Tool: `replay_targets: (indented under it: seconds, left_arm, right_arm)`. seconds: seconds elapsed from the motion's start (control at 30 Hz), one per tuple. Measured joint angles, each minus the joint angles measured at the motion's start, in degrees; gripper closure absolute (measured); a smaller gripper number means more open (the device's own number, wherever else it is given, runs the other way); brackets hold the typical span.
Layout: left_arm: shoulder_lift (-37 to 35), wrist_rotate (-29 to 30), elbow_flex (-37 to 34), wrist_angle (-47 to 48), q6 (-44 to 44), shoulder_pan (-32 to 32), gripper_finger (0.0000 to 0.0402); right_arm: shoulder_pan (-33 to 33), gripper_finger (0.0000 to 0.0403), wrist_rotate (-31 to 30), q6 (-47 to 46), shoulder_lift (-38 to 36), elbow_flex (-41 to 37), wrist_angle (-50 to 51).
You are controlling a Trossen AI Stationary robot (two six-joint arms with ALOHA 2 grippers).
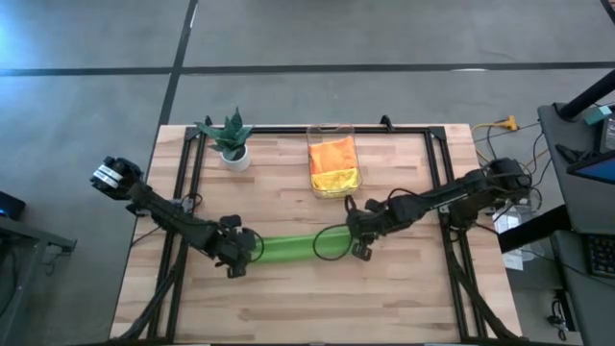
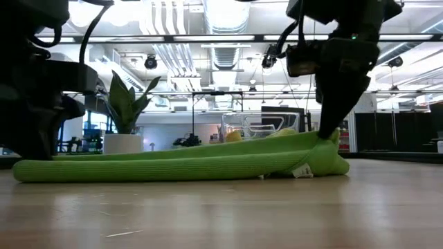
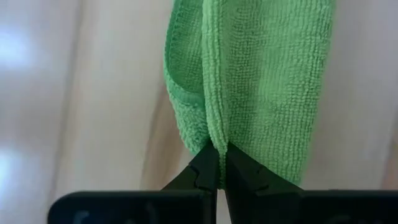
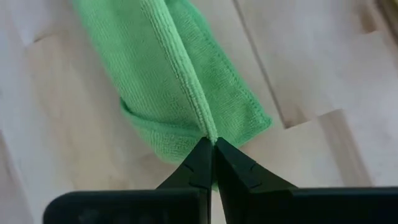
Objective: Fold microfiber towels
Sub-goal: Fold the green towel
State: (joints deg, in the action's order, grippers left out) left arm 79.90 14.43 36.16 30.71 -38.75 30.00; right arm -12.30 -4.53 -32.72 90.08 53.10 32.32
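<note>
Each gripper had its fingers pinched tight on an edge of the lime green towel, which lay stretched in a long, narrow band across the wooden table between them: the left gripper held the band's left end, the right gripper the right end. In the wrist views the fingertips met on a doubled hem, the cloth hanging in soft layers around the pinch. To do this step well, I judged both ends should be kept level and under light, even tension, so that the layers stay aligned and the hem does not slip from either pinch; the two arms would need to move together, since a pull from one alone could twist the band or drag it along the wood. The microfiber looked soft and limp, likely to sag wherever it was unsupported. Farther back on the table stood a clear plastic bin holding an orange towel and a yellow towel, with a small potted plant well apart to its left. Beyond the table, the low view showed a large indoor hall with ceiling ducts and bright lights.
</note>
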Motion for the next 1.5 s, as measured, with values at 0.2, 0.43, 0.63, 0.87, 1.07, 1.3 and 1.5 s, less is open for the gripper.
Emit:
replay_targets:
  seconds: [0.2, 0.43, 0.63, 0.87, 1.07, 1.3, 1.5]
  left_arm:
    - [-0.41, 7.56, -0.04, -0.10, -0.11, -0.02, 0.0402]
    - [-3.48, 10.21, 2.29, 3.36, -2.92, -0.15, 0.0402]
    - [-11.50, 13.73, 4.84, 10.95, -2.89, -0.15, 0.0402]
    - [-23.07, 12.94, 12.48, 15.81, -2.90, 0.93, 0.0401]
    - [-26.73, 0.37, 18.79, 4.17, -7.87, 2.49, 0.0401]
    - [-24.97, -2.94, 23.73, -6.48, -10.31, 5.28, 0.0401]
    - [-20.50, -8.10, 22.16, -4.36, -17.34, 9.85, 0.0401]
  right_arm:
    - [2.76, 0.0394, 0.01, 0.28, 0.00, 0.00, -0.11]
    - [2.93, 0.0394, 0.02, 0.40, 0.00, 0.00, 0.07]
    - [1.97, 0.0394, -0.79, 0.50, -2.40, 0.00, 1.22]
    - [-3.31, 0.0394, 0.53, -4.63, -13.69, 1.77, 5.79]
    - [-13.90, 0.0394, 3.02, -15.26, -23.14, 5.23, 6.36]
    - [-24.25, 0.0394, 7.47, -25.83, -24.03, 11.14, 6.33]
    - [-32.79, 0.0394, 2.13, -30.62, -19.32, 13.22, 7.60]
